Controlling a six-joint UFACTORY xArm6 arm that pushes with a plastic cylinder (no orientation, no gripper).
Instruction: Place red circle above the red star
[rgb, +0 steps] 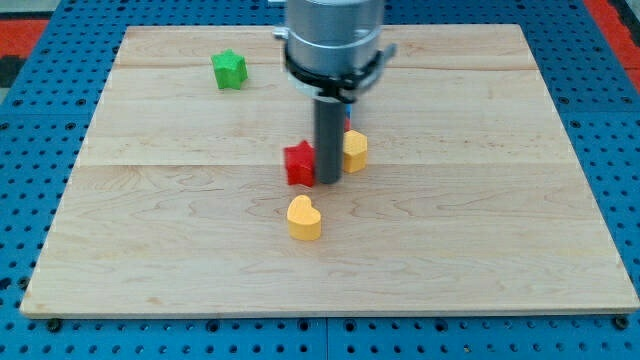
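Note:
A red star (298, 164) lies near the middle of the wooden board (480, 230). My tip (328, 182) stands right against the star's right side. The dark rod rises from it into the grey arm end (333, 40) at the view's top. A thin sliver of red and blue (347, 124) shows at the rod's right edge, just above the yellow block; its shape cannot be made out. No red circle shows clearly; the rod may hide it.
A yellow block (355, 150) sits just right of the rod. A yellow heart (304, 218) lies below the red star. A green star (229, 70) lies at the top left. A blue pegboard (40, 150) surrounds the board.

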